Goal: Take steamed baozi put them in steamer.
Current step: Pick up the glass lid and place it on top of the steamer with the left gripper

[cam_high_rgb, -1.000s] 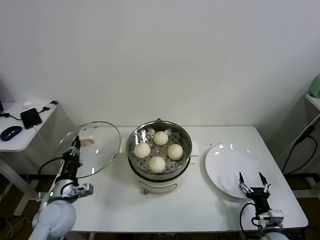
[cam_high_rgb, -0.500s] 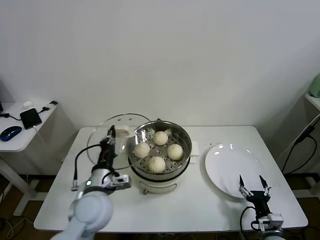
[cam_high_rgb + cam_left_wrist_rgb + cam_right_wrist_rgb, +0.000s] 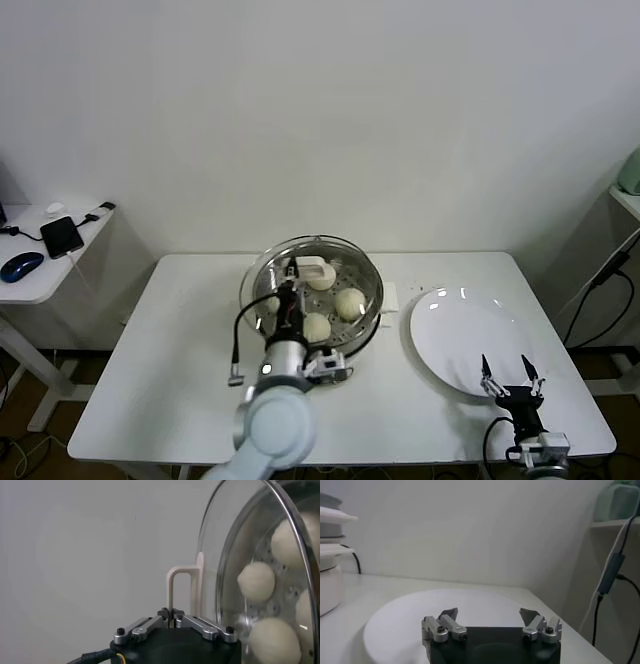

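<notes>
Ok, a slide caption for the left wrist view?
Left gripper shut on round glass lid's cream handle, four cream-white buns behind.

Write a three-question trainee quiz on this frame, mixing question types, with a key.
1. True or false: the white plate holds one baozi.
2. What is the left pincer shut on?
A. the glass lid's handle
B. a baozi
C. the steamer's rim
3. How many baozi lie in the steamer?

Key:
1. False; it is bare, with the open right pincer at its near edge.
2. A; the glass lid is over the steamer.
3. Four.
</notes>
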